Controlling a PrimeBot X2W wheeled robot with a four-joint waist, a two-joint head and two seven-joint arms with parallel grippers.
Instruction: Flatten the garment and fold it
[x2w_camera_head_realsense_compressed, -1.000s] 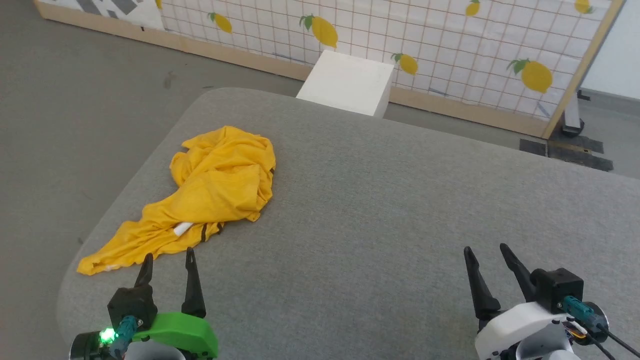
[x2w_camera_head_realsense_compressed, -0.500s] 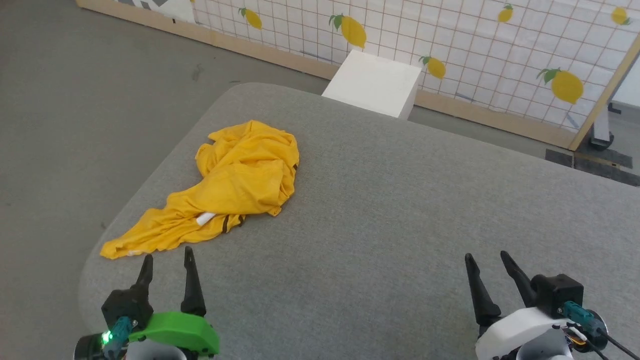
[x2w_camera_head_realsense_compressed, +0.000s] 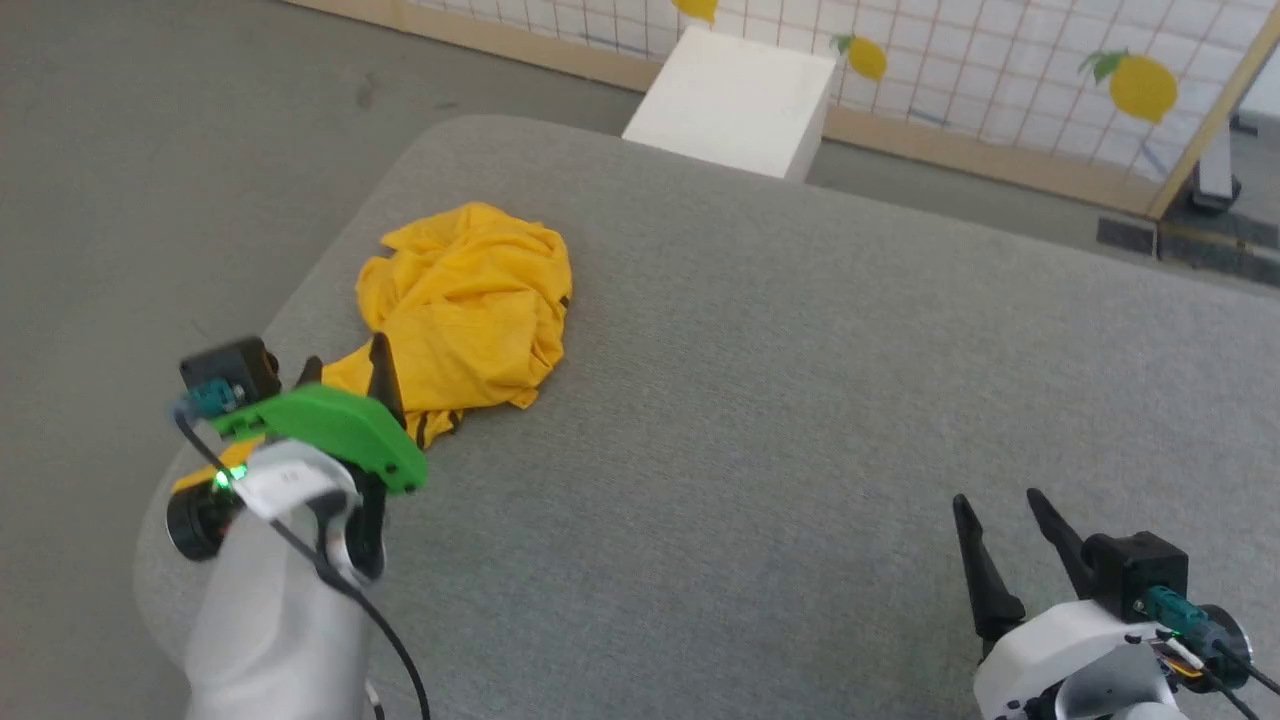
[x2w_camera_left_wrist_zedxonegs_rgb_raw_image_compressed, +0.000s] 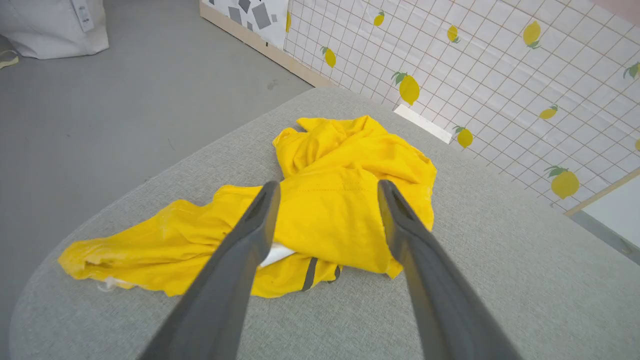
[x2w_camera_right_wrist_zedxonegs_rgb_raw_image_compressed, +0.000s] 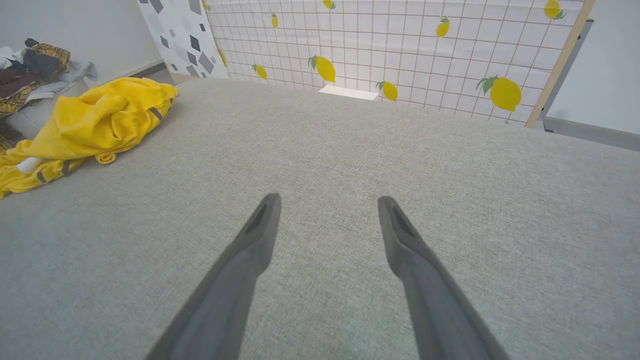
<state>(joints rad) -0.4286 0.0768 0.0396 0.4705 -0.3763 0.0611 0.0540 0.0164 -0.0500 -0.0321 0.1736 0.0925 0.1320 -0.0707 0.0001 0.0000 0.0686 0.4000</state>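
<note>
Grey woven fabric is seen covering the tabletop (x2w_camera_head_realsense_compressed: 780, 400); its corners are rounded. Grey floor (x2w_camera_head_realsense_compressed: 150, 150) is seen around it. A white block (x2w_camera_head_realsense_compressed: 730, 95) is set on the floor just beyond the far edge. Behind it, a white grid-patterned screen (x2w_camera_head_realsense_compressed: 1000, 70) printed with yellow lemons is held in a pale wooden frame. Dark mats (x2w_camera_head_realsense_compressed: 1190, 245) are noted on the floor by the frame's right post. A panel with grey geometric shapes (x2w_camera_left_wrist_zedxonegs_rgb_raw_image_compressed: 250, 17) adjoins the screen. A white bag (x2w_camera_left_wrist_zedxonegs_rgb_raw_image_compressed: 50, 25) and a heap of mixed clothes (x2w_camera_right_wrist_zedxonegs_rgb_raw_image_compressed: 35, 62) are noted further off.
</note>
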